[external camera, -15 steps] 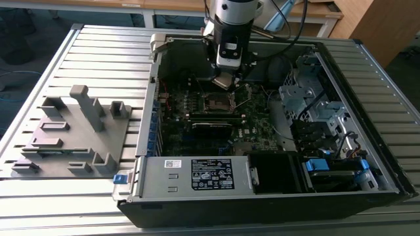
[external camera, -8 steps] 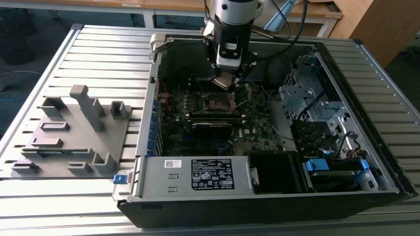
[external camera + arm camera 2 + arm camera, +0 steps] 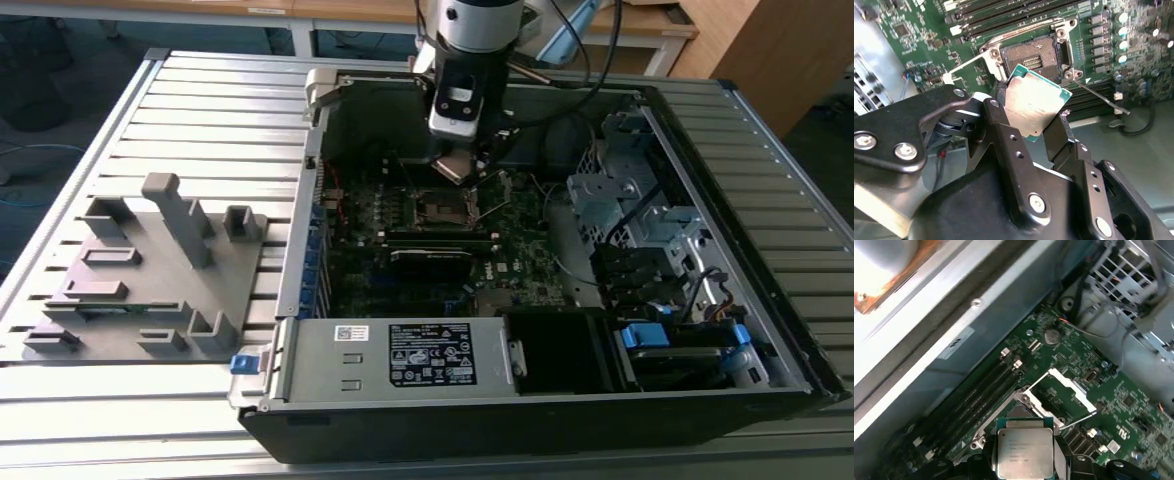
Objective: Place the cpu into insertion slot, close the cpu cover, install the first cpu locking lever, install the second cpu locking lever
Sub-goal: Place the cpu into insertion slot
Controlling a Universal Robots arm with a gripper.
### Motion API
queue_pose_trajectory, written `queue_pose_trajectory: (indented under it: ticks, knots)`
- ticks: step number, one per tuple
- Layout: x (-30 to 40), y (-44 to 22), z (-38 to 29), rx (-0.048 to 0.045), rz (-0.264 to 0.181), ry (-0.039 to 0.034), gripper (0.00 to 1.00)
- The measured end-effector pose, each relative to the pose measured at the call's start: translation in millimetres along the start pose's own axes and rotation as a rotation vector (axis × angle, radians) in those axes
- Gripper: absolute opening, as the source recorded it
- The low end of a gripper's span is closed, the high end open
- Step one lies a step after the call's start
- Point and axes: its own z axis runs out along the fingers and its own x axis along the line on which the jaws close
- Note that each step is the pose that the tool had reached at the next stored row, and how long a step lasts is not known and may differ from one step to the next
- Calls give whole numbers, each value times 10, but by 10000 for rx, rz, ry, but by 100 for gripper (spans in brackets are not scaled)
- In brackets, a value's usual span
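From my remote station, the biggest thing I see is the slatted metal table (image 3: 200,110). On it an open computer case (image 3: 534,425) lies on its side. A grey fixture plate (image 3: 147,270) sits beside the case, on the exterior view's left. Inside the case the green motherboard (image 3: 521,275) faces up, and my arm (image 3: 474,60) reaches down over it from the far side.

The gripper (image 3: 1031,117) is clenched on the cpu (image 3: 1036,105). Its black fingers (image 3: 999,125) press the chip's two opposite edges, with the silvery top towards the second wrist view. The chip is tilted there and sits in front of the insertion slot (image 3: 1034,57), not seated in it. In the exterior view it hangs just above the socket, apart from it.

The slot's dark contact field is bare and open. In the first wrist view the cpu cover (image 3: 1070,386) stands swung up off the socket. A thin locking lever (image 3: 1101,96) juts out free beside the socket's corner.
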Motion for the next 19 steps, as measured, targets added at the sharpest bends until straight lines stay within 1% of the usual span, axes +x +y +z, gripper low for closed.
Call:
queue_pose_trajectory:
  ticks: [3, 4, 8, 10, 11, 19]
  knots:
    - [0, -1, 6, -4, 503, -46, 54]
    - [0, -1, 6, -5, 569, -51, 54]
    - [0, -1, 7, -6, 575, -52, 54]
    - [0, 0, 8, -6, 647, -59, 54]
    - [0, 0, 10, -8, 771, -69, 54]
    - [0, -3, 35, -23, 2228, -200, 54]
